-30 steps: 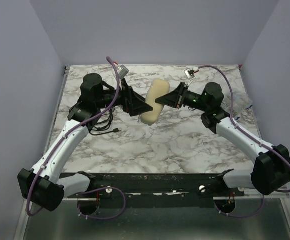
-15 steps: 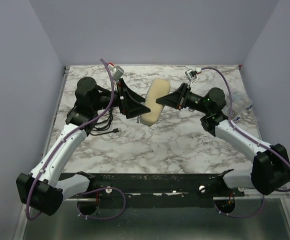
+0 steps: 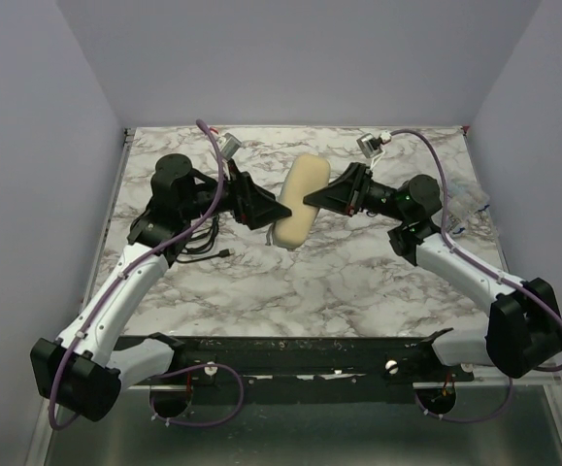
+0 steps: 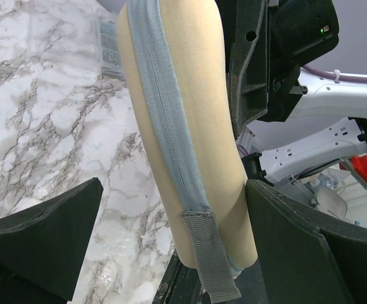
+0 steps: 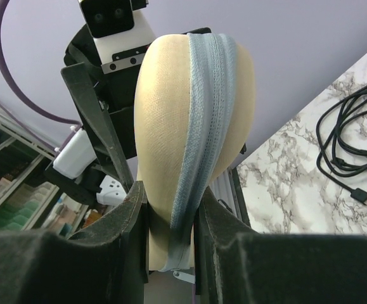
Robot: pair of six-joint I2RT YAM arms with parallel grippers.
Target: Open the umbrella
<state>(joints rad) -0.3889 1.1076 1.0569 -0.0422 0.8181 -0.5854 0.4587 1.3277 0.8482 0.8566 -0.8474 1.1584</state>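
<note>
Your right gripper is pinching the tan oval case hard, both fingers pressing its sides with the grey-blue zipper band running up between them. The case is rising straight out ahead of that gripper, its rounded end showing against the wall.

Your left gripper is sitting wide apart, jaws either side of the case's other end. From that wrist, the right-hand finger is looking right up against the fabric, while the left-hand finger is standing well off. The zipper band is facing that camera, and a grey strap tab is dangling from its end.

A black cable is lying on the marble table, just beside the left arm.

The umbrella itself isn't showing in any view, only this case, so you cannot tell where it is sitting.
</note>
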